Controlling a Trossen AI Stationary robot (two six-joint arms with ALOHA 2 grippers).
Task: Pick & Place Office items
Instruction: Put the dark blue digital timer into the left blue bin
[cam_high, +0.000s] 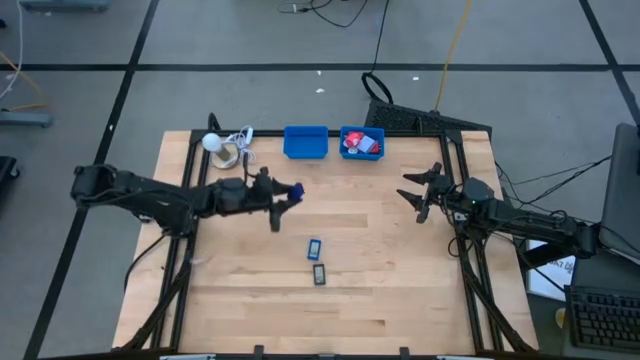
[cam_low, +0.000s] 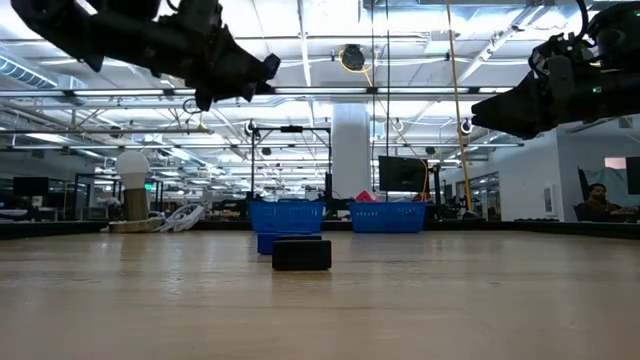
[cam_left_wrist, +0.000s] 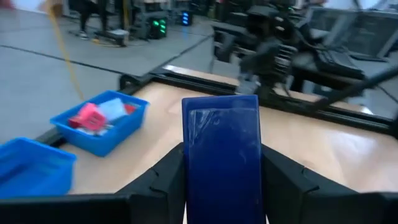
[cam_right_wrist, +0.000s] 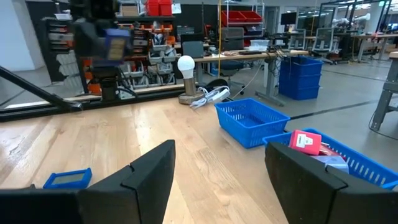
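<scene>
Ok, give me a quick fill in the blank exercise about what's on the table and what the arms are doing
1. The left pincer is shut on a dark ____ rectangle.
2. The right pincer is open and holds ____.
3. The red pieces lie in the ____ of the two blue bins.
4. ____ flat pieces lie on the bare table.

Missing words: blue; nothing; right; Two

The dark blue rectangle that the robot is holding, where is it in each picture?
High view: dark blue rectangle at the left end effector, left of centre.
Low view: hidden; cannot tell.
Left wrist view: bottom centre, between the fingers.
Right wrist view: blurred, top left.
Shared landmark: the blue bin with red items.
</scene>
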